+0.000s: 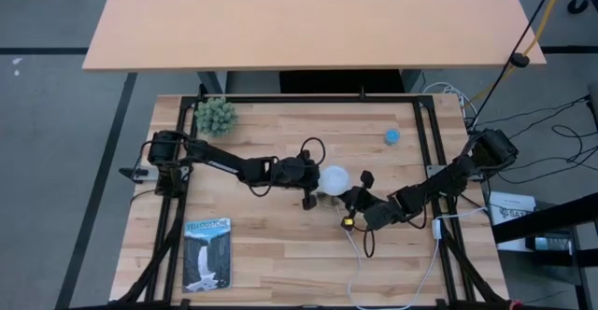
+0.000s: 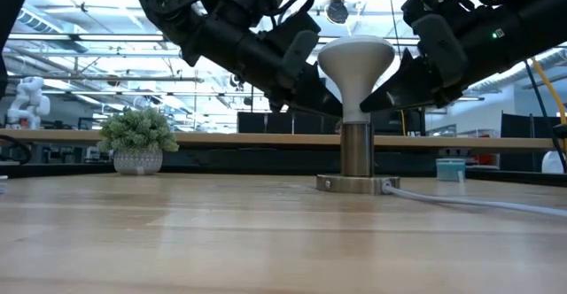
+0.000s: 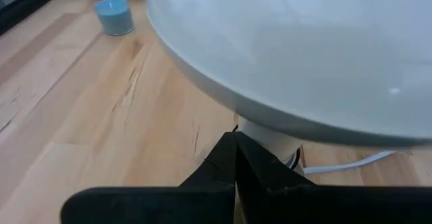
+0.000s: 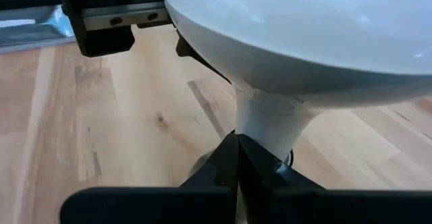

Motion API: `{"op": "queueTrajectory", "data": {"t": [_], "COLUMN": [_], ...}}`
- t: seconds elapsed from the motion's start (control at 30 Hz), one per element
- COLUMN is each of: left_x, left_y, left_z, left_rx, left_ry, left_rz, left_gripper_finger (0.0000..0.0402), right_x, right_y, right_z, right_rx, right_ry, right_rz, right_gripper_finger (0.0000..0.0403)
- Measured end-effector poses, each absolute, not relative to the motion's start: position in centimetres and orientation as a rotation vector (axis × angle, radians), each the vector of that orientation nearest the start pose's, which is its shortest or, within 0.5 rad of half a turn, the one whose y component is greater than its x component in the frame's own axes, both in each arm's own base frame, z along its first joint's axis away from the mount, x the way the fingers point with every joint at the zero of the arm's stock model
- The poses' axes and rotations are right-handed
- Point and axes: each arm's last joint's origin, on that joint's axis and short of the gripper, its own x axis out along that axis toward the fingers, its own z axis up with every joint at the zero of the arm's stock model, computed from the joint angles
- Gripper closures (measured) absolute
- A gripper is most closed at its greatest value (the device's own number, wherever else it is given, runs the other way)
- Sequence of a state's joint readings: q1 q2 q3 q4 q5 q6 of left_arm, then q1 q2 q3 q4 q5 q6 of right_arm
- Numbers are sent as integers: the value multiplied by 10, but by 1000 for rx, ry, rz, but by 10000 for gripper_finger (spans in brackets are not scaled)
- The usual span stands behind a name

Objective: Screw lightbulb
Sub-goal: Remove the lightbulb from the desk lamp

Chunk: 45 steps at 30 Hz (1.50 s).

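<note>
The white lightbulb (image 2: 356,59) stands upright, dome up, its base in the silvery socket (image 2: 356,152), whose disc (image 2: 354,185) rests on the table with a white cord (image 2: 469,201) leading off. In the high view the lightbulb (image 1: 334,177) is mid-table. My left gripper (image 2: 333,108) comes down from the table's left and is shut, its tips at the bulb's narrow neck. My right gripper (image 2: 374,106) comes down from the right and is shut, its tips at the neck's opposite side. My left gripper's shut fingertips (image 3: 229,146) meet the bulb's narrow neck (image 3: 263,133) just below the dome, slanting down from the table's left. My right gripper's shut fingertips (image 4: 233,146) meet the neck (image 4: 266,126) from the opposite side, slanting down from the right. The bulb stays upright in the socket.
A small potted plant (image 1: 216,116) stands at the far left. A blue candle jar (image 1: 391,135) stands at the far right. A picture booklet (image 1: 207,252) lies near the front left. The white cord (image 1: 360,273) runs to the near edge.
</note>
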State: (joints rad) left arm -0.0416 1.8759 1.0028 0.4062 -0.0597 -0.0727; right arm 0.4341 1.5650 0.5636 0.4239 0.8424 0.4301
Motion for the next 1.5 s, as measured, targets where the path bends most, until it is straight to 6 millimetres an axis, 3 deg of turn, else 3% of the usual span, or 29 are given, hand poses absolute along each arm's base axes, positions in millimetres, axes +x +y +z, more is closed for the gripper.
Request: {"op": "queueTrajectory", "data": {"t": [0.4,0.6,0.77,1.2,1.5], "left_x": [385,382,378,370,368], "left_y": [-36,-63,-73,-29,-20], "left_z": [160,158,154,164,161], "left_rx": [-80,-77,-26,-35,-14], "left_ry": [509,530,565,655,697], "left_rz": [20,-136,-78,175,190], "left_gripper_finger": [401,401,401,401,401], "right_x": [252,248,247,250,246], "right_y": [96,91,95,106,110], "right_z": [142,136,137,142,140], "right_rx": [73,88,104,151,139], "right_ry": [405,414,414,408,426], "right_rz": [-524,-612,-586,-446,-432], "right_gripper_finger": [403,403,403,403,403]}}
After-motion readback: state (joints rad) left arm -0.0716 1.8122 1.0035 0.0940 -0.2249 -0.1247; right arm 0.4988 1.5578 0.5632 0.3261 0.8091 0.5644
